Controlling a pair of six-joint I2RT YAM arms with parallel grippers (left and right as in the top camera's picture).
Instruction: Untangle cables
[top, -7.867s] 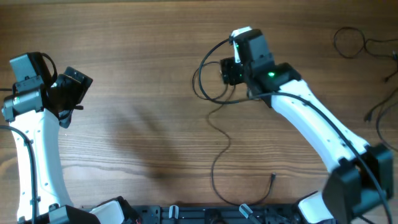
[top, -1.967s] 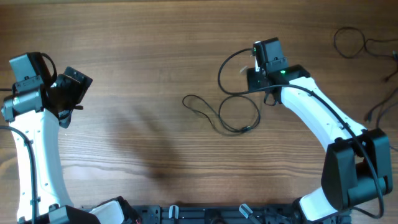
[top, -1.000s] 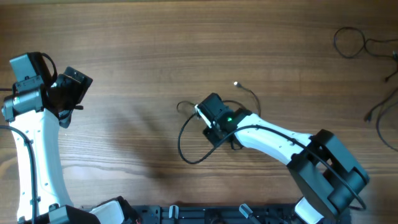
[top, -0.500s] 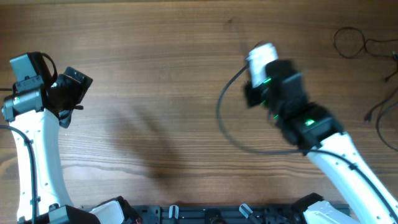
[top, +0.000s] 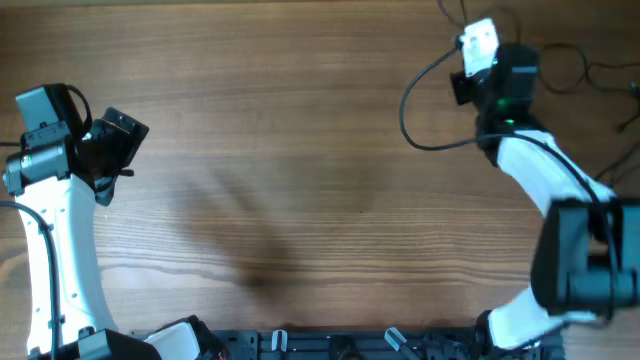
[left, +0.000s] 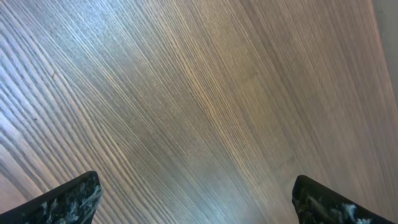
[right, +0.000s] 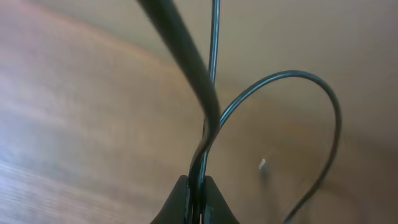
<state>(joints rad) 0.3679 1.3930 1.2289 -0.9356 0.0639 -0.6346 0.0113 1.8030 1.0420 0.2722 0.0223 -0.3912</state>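
Observation:
My right gripper (top: 472, 62) is at the far right of the table, shut on one thin black cable (top: 408, 118) that hangs from it at the table's far edge. In the right wrist view the cable (right: 210, 118) runs up from between the closed fingertips (right: 180, 198) and curls into a loop on the right. More thin black cables (top: 562, 66) lie loose in the far right corner, just beyond the gripper. My left gripper (top: 112, 143) hovers at the left edge, open, with only bare wood between its fingers (left: 69, 198).
Another thin cord (top: 603, 178) trails along the right edge. The arms' bases and a black rail (top: 330, 345) sit along the front edge. The small pale speck (right: 262, 164) under the right gripper is the metal tip of a cable's plug.
The right arm has swung up and to the right, from the table's middle to the far right corner, carrying the cable. The left arm has not moved.

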